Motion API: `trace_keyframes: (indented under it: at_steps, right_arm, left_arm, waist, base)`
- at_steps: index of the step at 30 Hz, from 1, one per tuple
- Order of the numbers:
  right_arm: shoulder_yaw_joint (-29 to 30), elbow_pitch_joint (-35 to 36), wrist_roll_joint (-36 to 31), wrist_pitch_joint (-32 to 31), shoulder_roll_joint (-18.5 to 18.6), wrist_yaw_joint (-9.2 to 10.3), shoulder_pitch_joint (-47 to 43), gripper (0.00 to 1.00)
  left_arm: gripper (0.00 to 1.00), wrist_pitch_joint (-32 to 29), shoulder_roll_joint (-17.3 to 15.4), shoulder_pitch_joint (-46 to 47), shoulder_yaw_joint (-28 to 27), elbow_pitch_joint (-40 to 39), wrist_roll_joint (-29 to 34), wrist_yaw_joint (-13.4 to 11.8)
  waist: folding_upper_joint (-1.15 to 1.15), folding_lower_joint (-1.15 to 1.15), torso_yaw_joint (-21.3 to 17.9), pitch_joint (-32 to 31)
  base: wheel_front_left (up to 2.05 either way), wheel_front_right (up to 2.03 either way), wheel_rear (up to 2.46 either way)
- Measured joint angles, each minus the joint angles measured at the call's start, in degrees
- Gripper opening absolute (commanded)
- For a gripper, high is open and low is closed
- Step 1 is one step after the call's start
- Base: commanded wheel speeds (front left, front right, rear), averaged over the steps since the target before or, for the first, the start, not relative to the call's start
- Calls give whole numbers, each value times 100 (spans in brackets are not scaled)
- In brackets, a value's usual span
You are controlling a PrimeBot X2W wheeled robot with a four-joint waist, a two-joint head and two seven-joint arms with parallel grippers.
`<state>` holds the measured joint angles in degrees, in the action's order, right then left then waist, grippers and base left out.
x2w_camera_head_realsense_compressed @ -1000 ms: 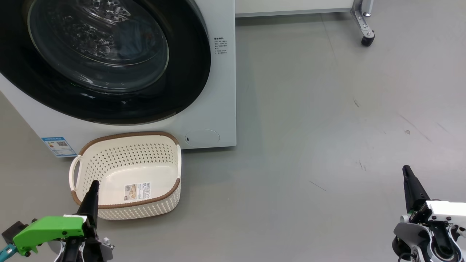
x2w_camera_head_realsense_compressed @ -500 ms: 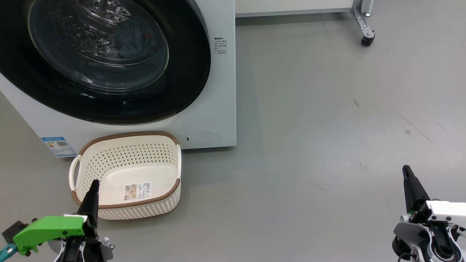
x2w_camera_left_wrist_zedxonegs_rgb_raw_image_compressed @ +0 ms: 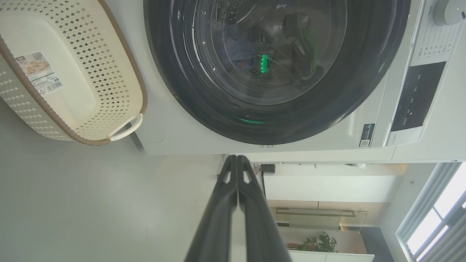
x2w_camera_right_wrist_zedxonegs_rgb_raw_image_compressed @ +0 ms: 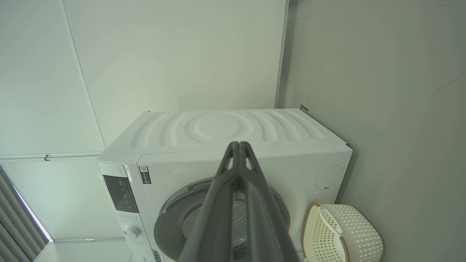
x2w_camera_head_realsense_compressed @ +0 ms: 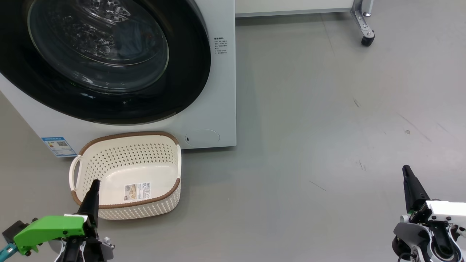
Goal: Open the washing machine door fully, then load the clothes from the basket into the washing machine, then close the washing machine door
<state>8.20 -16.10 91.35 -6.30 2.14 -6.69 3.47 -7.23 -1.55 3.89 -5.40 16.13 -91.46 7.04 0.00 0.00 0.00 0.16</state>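
The washing machine (x2w_camera_head_realsense_compressed: 222, 91) is a white front loader, and the washing machine door (x2w_camera_head_realsense_compressed: 182, 83), a glossy black round with a glass porthole, lies shut against it. Through the glass a bluish piece of the clothes (x2w_camera_left_wrist_zedxonegs_rgb_raw_image_compressed: 238, 45) shows dimly in the drum. The basket (x2w_camera_head_realsense_compressed: 145, 209), cream with a brown rim, stands on the floor at the machine's foot, with just a sticker on its base. My left gripper (x2w_camera_head_realsense_compressed: 94, 185) is shut, its tip over the basket's near left rim. My right gripper (x2w_camera_head_realsense_compressed: 407, 171) is shut over bare floor at the far right. Both are empty.
Open grey floor stretches right of the machine. A metal leg with a caster wheel (x2w_camera_head_realsense_compressed: 367, 38) stands at the back right. The machine's dark control panel (x2w_camera_left_wrist_zedxonegs_rgb_raw_image_compressed: 418, 98) and knob (x2w_camera_left_wrist_zedxonegs_rgb_raw_image_compressed: 447, 11) sit above the door. A wall runs behind the machine (x2w_camera_right_wrist_zedxonegs_rgb_raw_image_compressed: 225, 131).
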Motion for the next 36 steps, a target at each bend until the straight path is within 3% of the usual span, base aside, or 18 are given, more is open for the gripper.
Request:
trace_keyframes:
  at_steps: [36]
  right_arm:
    - [-7,3,33,1,-3,0,0,0]
  left_arm:
    - [0,31,0,-1,16,-20,-1,0]
  waist:
    - [0,0,0,1]
  base:
    - [0,0,0]
